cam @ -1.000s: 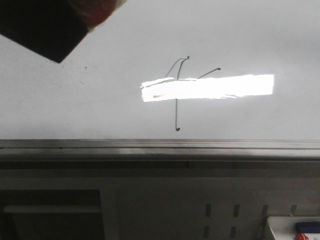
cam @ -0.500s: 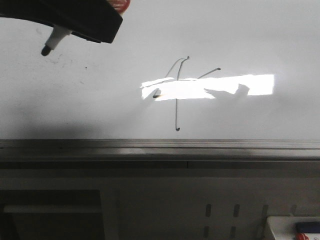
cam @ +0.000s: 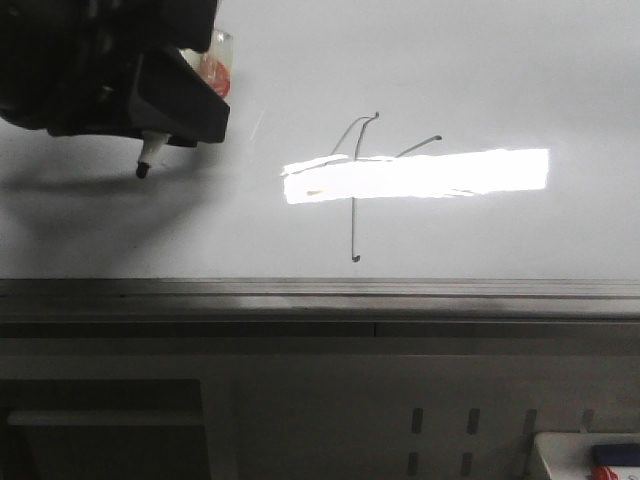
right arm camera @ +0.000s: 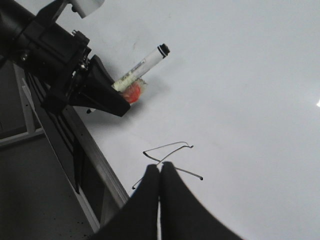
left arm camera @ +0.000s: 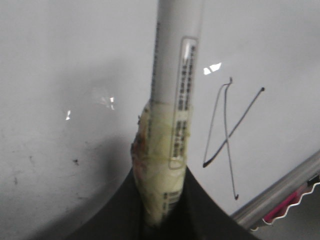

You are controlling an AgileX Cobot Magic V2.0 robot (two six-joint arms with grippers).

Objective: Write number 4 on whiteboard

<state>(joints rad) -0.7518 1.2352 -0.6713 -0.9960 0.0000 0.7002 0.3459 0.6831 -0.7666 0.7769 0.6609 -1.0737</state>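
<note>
The whiteboard (cam: 480, 70) bears the number 4 (cam: 353, 220) in thin dark strokes, partly crossed by a bright light reflection (cam: 450, 172). My left gripper (cam: 175, 125) is at the upper left, shut on a white marker (cam: 152, 152) with a taped barrel. The marker's dark tip points down at the board, well left of the 4. The left wrist view shows the marker (left arm camera: 175, 75) between the black fingers, and the 4 (left arm camera: 226, 142) beside it. My right gripper (right arm camera: 160, 167) is shut and empty, well back from the 4 (right arm camera: 167, 146). It is out of the front view.
A grey metal edge strip (cam: 320, 290) runs along the board's near side, with a slotted grey frame below it. A white tray (cam: 560, 450) holding a blue object sits at the bottom right. The right wrist view shows the left arm (right arm camera: 50, 55) by the board's edge.
My left gripper has come down and to the right into view, carrying the marker. The marker tip is now lower and nearer the 4. The 4 is unchanged.
</note>
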